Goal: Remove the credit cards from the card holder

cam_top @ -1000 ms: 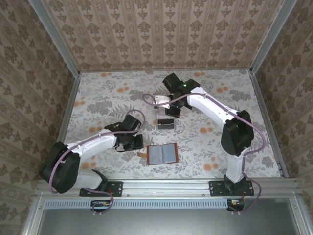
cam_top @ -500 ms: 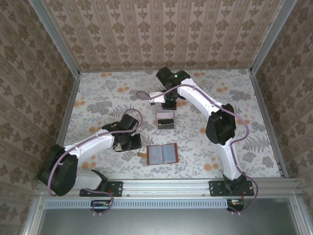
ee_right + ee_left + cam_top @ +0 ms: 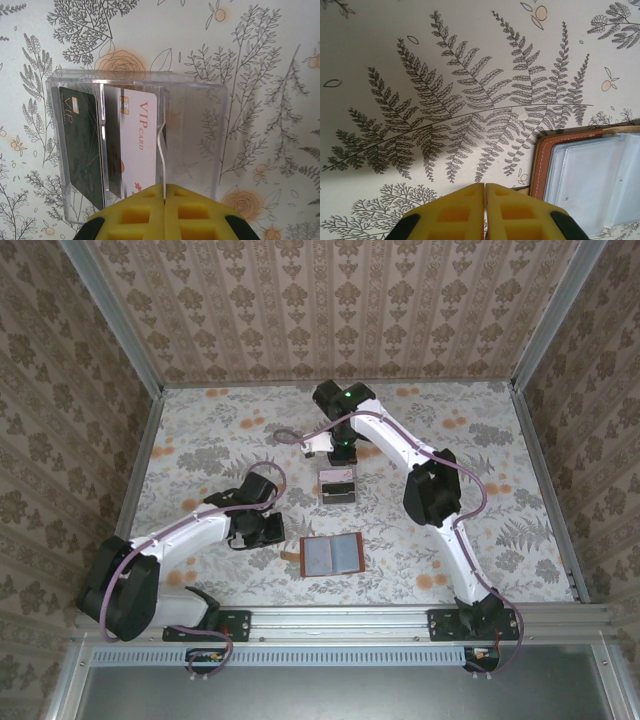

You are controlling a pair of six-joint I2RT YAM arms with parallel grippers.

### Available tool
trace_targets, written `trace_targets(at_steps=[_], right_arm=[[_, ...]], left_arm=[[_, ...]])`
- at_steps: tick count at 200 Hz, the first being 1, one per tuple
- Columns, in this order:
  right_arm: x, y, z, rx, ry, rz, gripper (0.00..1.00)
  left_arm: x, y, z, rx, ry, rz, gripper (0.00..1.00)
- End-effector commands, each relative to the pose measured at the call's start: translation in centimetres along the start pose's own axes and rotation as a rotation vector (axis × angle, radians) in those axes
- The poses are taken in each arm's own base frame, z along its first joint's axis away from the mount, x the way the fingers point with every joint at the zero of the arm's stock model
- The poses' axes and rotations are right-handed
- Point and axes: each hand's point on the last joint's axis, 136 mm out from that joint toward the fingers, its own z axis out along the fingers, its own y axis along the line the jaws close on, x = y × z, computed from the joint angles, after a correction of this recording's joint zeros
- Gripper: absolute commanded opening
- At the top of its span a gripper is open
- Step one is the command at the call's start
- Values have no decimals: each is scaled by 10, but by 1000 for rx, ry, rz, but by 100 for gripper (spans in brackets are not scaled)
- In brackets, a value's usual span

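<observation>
The card holder [image 3: 332, 555] lies open on the table near the front, its grey-blue lining up and its brown rim [image 3: 543, 165] at the lower right of the left wrist view. My left gripper [image 3: 485, 186] is shut and empty just left of it [image 3: 266, 531]. My right gripper [image 3: 164, 186] is shut on a thin credit card [image 3: 163, 165] seen edge-on, above the clear plastic box [image 3: 200, 90]. In the box stand a dark card [image 3: 82, 145] and a white VIP card [image 3: 142, 135]. From above, the right gripper [image 3: 340, 450] hangs over the box [image 3: 338, 486].
Patterned walls enclose the floral table on three sides, with metal posts at the corners. The right arm's elbow [image 3: 430, 495] reaches over the table's middle right. A small orange tab [image 3: 291, 556] sticks out at the holder's left edge.
The right arm has swung its elbow and wrist leftward and back while its gripper stays over the clear box. The left arm has hardly moved.
</observation>
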Motion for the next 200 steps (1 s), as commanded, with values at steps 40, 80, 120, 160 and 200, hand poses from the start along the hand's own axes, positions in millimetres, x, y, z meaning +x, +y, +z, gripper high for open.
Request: trace_targets(at_steps=[40,80,120,160,200], right_arm=[[5,11,3,-64,14,-9,3],[7,-27,-5,105,28,39,24],[3,-44,-20,202,10,57,25],[1,-51,-28,247,-3,64,25],[1,-54,-21,266,-9,68,25]], left_arm=[[4,5,-1,5,22,11,10],[4,5,-2,6,20,9,10],[5,5,-3,6,17,6,10],[4,3,-4,17,10,5,10],[4,3,-3,19,12,6,10]])
